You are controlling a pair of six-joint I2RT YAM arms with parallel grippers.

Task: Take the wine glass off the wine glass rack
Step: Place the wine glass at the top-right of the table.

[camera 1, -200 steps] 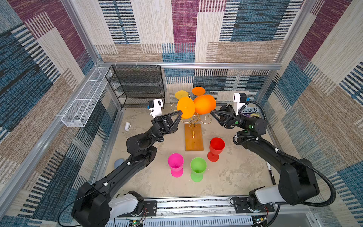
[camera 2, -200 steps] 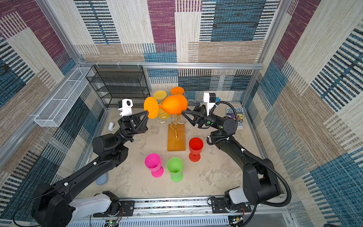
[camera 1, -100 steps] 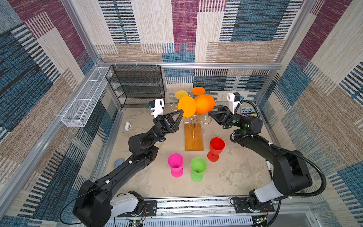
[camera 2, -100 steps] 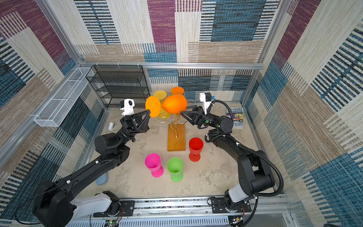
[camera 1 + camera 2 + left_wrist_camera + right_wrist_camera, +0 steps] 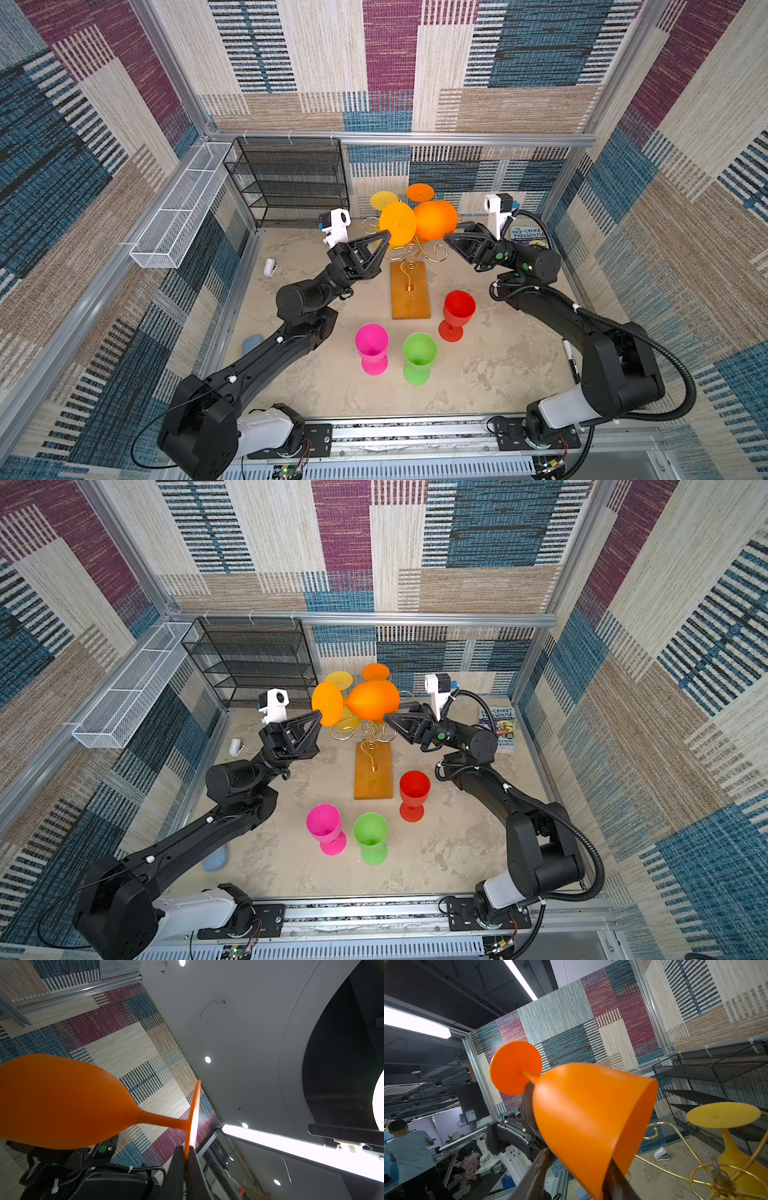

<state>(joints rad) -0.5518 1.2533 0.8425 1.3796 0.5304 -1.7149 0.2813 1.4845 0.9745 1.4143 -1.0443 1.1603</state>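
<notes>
Both top views: wine glass (image 5: 436, 219) is clear of the wine glass rack (image 5: 409, 297). It's sideways in the air over the rack's far end, foot toward the left arm, bowl toward the right. Left fingers (image 5: 307, 723) at the foot, right fingers (image 5: 459, 241) at the bowl.

Left wrist: left fingers (image 5: 175, 1174) closed tight on the thin edge of the foot, nothing else in them. Edge pinch, so probably weak against twist.

Right wrist: right fingers (image 5: 537, 1172) part-open, straddling the bowl. One runs along the outside toward the stem, the other meets the rim; inside the mouth or outside the wall, can't tell. Not yet gripping on both sides. Yellow glass (image 5: 724, 1118) hangs on the gold scrolls close by.

Reads as a hand-over. Right side should seat firmly before left lets go. Bowl looks smooth and tapered, so it may squirt out toward the rim. Release slowly, watch for sag. Then swing away from yellow glass and scrolls, turn upright, set down on bare worktop (image 5: 498, 365) near the red glass (image 5: 459, 307).
</notes>
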